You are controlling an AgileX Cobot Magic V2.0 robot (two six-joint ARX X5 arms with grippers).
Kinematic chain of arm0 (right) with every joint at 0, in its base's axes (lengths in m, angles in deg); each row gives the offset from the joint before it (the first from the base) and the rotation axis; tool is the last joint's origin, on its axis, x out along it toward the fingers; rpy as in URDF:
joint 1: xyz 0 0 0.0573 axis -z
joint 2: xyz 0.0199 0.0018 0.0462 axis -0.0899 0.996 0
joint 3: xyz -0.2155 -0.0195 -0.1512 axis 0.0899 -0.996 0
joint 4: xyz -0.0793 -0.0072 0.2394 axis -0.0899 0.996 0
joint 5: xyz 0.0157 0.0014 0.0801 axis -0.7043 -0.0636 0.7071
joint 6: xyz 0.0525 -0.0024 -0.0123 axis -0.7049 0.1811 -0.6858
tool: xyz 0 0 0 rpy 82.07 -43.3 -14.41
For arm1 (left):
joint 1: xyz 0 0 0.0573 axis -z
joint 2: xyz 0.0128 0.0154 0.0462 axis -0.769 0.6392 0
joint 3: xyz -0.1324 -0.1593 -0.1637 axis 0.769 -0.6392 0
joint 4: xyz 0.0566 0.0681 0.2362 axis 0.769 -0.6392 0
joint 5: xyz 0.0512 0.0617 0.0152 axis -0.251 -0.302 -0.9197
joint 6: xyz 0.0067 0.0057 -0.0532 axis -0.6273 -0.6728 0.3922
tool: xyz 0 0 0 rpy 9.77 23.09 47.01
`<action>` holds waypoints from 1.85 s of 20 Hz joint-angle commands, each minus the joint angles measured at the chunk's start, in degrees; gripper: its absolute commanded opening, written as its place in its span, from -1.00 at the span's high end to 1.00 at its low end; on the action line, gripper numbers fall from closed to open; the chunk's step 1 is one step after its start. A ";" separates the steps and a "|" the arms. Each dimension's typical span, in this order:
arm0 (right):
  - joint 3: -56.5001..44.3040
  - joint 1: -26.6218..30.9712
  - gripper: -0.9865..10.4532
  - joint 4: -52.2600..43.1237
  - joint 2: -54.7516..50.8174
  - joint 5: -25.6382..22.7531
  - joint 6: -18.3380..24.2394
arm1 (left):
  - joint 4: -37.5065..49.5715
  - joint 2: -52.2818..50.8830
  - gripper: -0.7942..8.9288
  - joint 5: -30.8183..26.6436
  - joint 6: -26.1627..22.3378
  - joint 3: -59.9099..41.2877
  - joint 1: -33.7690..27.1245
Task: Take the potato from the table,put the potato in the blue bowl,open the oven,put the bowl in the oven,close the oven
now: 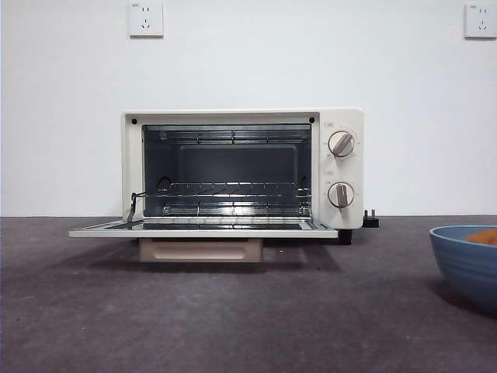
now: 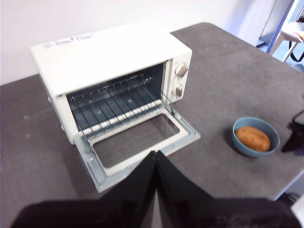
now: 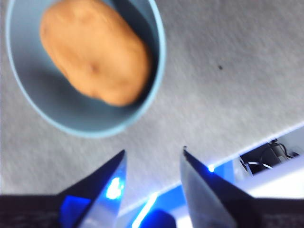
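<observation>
The cream-white oven stands at the back of the table with its glass door folded down flat and the wire rack showing inside. The blue bowl sits to the oven's right, with the orange-brown potato lying in it. My left gripper is shut and empty, held above the table in front of the open door. My right gripper hovers open above the table beside the bowl, apart from it.
A black plug lies behind the oven's right side. Two wall sockets sit high on the white wall. The table's edge runs close to the right gripper, and the table's front edge is near the bowl.
</observation>
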 commanded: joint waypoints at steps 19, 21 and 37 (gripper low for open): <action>-0.55 11.96 0.50 -9.53 13.97 -1.29 0.85 | -3.30 0.13 0.85 -0.22 -3.43 -0.13 0.13; -0.55 11.96 0.72 -11.17 15.26 -1.29 0.92 | -3.26 0.22 0.85 -0.22 -3.43 -0.13 0.13; 21.77 5.99 0.85 -1.81 19.39 1.01 0.66 | -2.43 3.63 0.85 -0.17 -5.40 -0.13 0.13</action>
